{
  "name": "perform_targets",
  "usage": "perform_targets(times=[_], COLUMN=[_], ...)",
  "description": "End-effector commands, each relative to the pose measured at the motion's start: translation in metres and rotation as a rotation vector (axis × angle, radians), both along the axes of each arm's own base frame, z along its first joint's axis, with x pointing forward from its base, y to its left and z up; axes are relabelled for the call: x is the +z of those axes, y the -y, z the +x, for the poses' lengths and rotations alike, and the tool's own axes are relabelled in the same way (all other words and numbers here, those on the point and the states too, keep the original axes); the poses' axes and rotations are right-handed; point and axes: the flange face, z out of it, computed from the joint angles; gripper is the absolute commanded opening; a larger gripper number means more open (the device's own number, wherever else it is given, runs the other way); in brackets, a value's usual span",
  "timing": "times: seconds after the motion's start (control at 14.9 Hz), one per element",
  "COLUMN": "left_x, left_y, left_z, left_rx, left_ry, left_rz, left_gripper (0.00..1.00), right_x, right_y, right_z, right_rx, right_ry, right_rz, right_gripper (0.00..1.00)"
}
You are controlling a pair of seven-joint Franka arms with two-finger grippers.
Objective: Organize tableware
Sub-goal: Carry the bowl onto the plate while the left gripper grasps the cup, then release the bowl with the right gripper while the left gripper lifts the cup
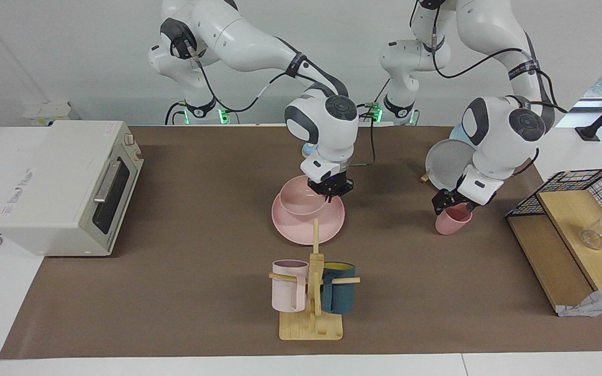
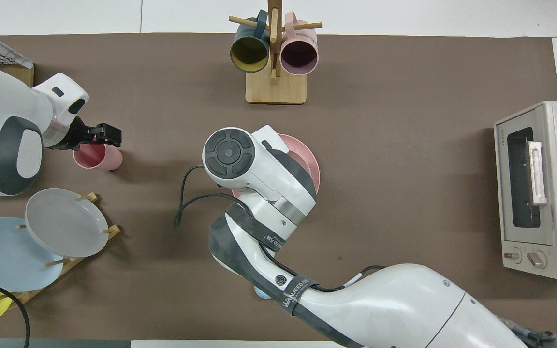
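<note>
The left gripper [image 1: 453, 204] is open just above the rim of the pink cup [image 1: 452, 221], which stands on the table directly beneath it; the right gripper [image 1: 331, 194] sits at the bowl [image 1: 303, 201], stacked on the plate [image 1: 309, 230], fingers unreadable; grip and lift the cup straight, keeping it upright.

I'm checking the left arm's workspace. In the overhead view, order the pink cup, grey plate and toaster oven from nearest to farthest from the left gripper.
1. Pink cup, right at the left gripper.
2. Grey plate, in the rack nearer the robots.
3. Toaster oven, at the right arm's end of the table.
</note>
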Motion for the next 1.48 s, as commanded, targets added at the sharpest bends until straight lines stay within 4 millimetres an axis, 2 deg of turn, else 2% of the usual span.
perform_targets(times=[0.0,0.13,0.2,0.27,0.4,0.47,0.54,0.6,0.67,0.81,0.87,0.94,1.07,1.14,1.21,1.34,1.41], left_x=[-0.013,-0.018,-0.019,-0.021,-0.026,-0.027,-0.028,-0.029,-0.029,-0.025,-0.021,-0.014,0.008,0.035,0.065,0.127,0.142], left_y=[0.004,0.006,0.005,0.005,0.004,0.004,0.004,0.004,0.004,-0.001,0.0,0.0,0.005,0.008,0.011,0.047,0.066], left_z=[-0.017,-0.019,-0.02,-0.022,-0.025,-0.026,-0.027,-0.028,-0.028,-0.024,-0.021,-0.015,-0.009,-0.002,0.005,0.015,0.017], left_rx=[0.02,0.02,0.022,0.022,0.009,0.006,0.005,0.005,0.002,-0.012,-0.024,-0.026,-0.034,-0.037,-0.038,-0.071,-0.06], left_ry=[0.011,0.005,0.008,0.006,-0.001,0.001,0.001,0.002,0.007,0.021,0.027,0.033,0.026,0.014,-0.002,-0.07,-0.124], left_rz=[0.01,0.011,0.011,0.011,0.014,0.013,0.014,0.014,0.013,0.013,0.012,0.013,0.013,0.014,0.01,0.009,0.008], left_gripper=[1.0,1.0,0.92,0.77,0.36,0.11,0.0,0.0,0.0,0.0,0.0,0.0,0.0,0.0,0.0,0.0,0.0], right_x=[-0.003,-0.011,-0.013,-0.015,-0.017,-0.017,-0.015,-0.011,-0.007,0.002,0.016,0.03,0.064,0.08,0.096,0.124,0.142], right_y=[0.001,0.001,0.002,0.003,0.004,0.004,0.004,0.004,0.004,0.003,0.003,0.009,0.04,0.055,0.079,0.126,0.152], right_z=[0.003,-0.004,-0.006,-0.007,-0.007,-0.007,-0.006,-0.004,-0.002,0.004,0.011,0.02,0.036,0.036,0.036,0.028,0.024], right_rx=[-0.008,-0.002,0.0,0.0,-0.001,-0.002,-0.004,-0.008,-0.01,-0.013,-0.02,-0.033,-0.027,0.029,0.065,0.088,0.085], right_ry=[0.031,0.02,0.017,0.014,0.016,0.016,0.016,0.021,0.027,0.039,0.059,0.072,0.103,0.105,0.083,0.052,0.04], right_rz=[0.03,0.018,0.015,0.011,0.013,0.015,0.02,0.025,0.03,0.033,0.051,0.064,0.062,0.038,-0.009,-0.072,-0.093], right_gripper=[0.0,0.0,0.0,0.0,0.0,0.0,0.0,0.25,0.55,0.84,1.0,1.0,1.0,1.0,1.0,1.0,1.0])
